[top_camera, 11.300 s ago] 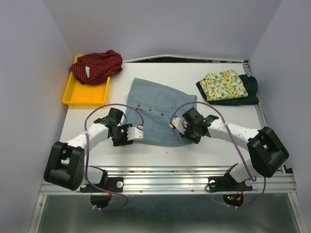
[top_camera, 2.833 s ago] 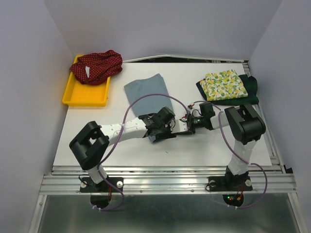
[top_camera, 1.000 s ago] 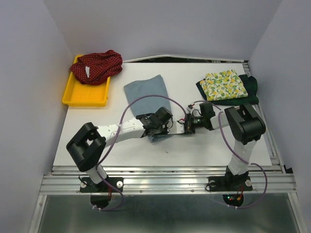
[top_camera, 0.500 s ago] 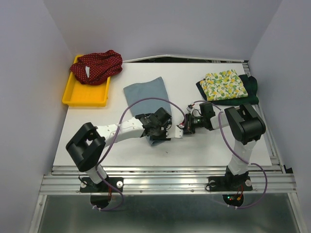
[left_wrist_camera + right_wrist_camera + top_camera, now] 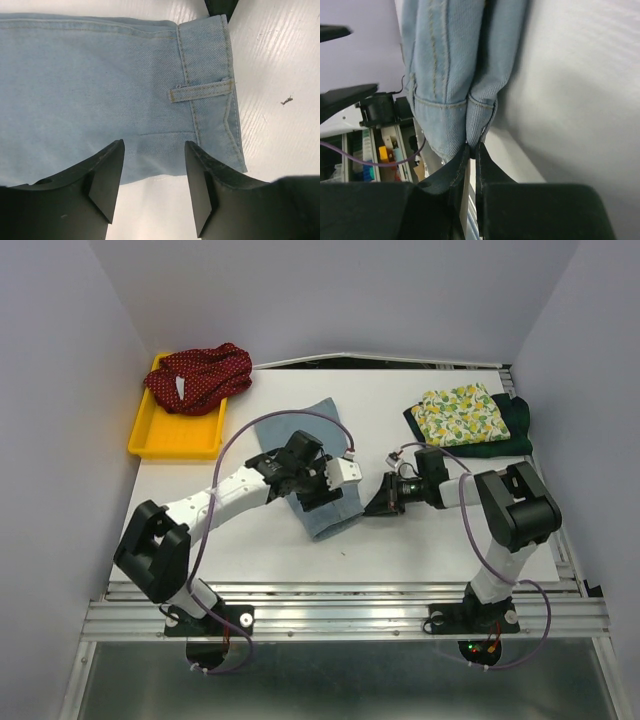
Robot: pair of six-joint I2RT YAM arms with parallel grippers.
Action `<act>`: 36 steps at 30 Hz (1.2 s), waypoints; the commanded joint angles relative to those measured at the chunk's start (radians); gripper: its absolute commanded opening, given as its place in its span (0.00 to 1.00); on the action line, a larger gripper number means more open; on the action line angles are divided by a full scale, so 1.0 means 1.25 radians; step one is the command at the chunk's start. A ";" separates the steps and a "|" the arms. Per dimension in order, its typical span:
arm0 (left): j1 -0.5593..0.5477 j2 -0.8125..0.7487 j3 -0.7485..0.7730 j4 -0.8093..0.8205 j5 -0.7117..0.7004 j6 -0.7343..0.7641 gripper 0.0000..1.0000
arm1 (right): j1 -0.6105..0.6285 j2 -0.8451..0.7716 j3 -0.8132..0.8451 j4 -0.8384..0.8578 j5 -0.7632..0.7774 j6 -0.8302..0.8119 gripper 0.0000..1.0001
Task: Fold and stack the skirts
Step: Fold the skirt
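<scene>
We judge the job roughly half done. The denim skirt [image 5: 330, 518] lies folded narrow at the centre of the worktop [image 5: 420, 550], not yet stacked. The left pincer [image 5: 154, 147] hovers over it, jaws apart and empty. The right pincer [image 5: 472, 150] is closed tight at the fold's 3 o'clock edge (it nips the cloth). The lemon-print skirt [image 5: 460, 415] sits folded on the dark green one [image 5: 515, 428] at 2 o'clock. The red dotted skirt [image 5: 200, 375] lies crumpled in the yellow tray [image 5: 175, 443] at 10 o'clock.

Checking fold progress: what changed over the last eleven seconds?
The denim skirt, spread flat before, now lies folded into a narrow strip. The left gripper let go, opened and lifted. The right gripper stays shut at its edge; red dotted skirt and lemon-print skirt unmoved.
</scene>
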 commanded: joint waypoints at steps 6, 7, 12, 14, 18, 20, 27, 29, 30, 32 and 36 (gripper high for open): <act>0.010 0.174 -0.018 0.038 0.111 -0.016 0.55 | 0.007 -0.071 0.006 -0.144 -0.081 -0.176 0.08; 0.010 0.189 -0.022 0.042 0.109 -0.010 0.55 | 0.007 -0.075 0.031 -0.241 -0.076 -0.204 0.13; 0.010 0.193 -0.038 0.044 0.088 0.035 0.61 | 0.007 -0.107 0.113 -0.433 -0.020 -0.343 0.35; 0.011 0.161 -0.048 0.050 0.077 0.048 0.69 | 0.007 -0.119 0.162 -0.469 0.012 -0.359 0.36; 0.013 0.052 -0.036 0.038 0.079 0.025 0.80 | 0.007 -0.116 0.200 -0.454 0.043 -0.316 0.44; 0.013 -0.028 -0.026 0.029 0.080 0.002 0.89 | 0.007 -0.107 0.199 -0.406 0.046 -0.257 0.56; 0.012 -0.179 -0.077 0.045 -0.022 -0.011 0.99 | 0.007 -0.021 0.145 -0.294 0.031 -0.121 0.84; 0.011 -0.201 -0.111 0.055 -0.057 -0.010 0.99 | 0.014 -0.001 0.134 -0.282 0.026 -0.105 0.87; 0.008 -0.205 -0.119 0.062 -0.070 -0.016 0.99 | 0.023 0.003 0.125 -0.271 0.023 -0.096 0.88; -0.003 -0.215 -0.147 0.089 -0.089 -0.037 0.99 | 0.040 0.015 0.123 -0.238 0.015 -0.090 0.88; -0.052 -0.253 -0.232 0.198 -0.176 -0.117 0.99 | 0.066 0.043 0.122 -0.204 0.015 -0.078 0.87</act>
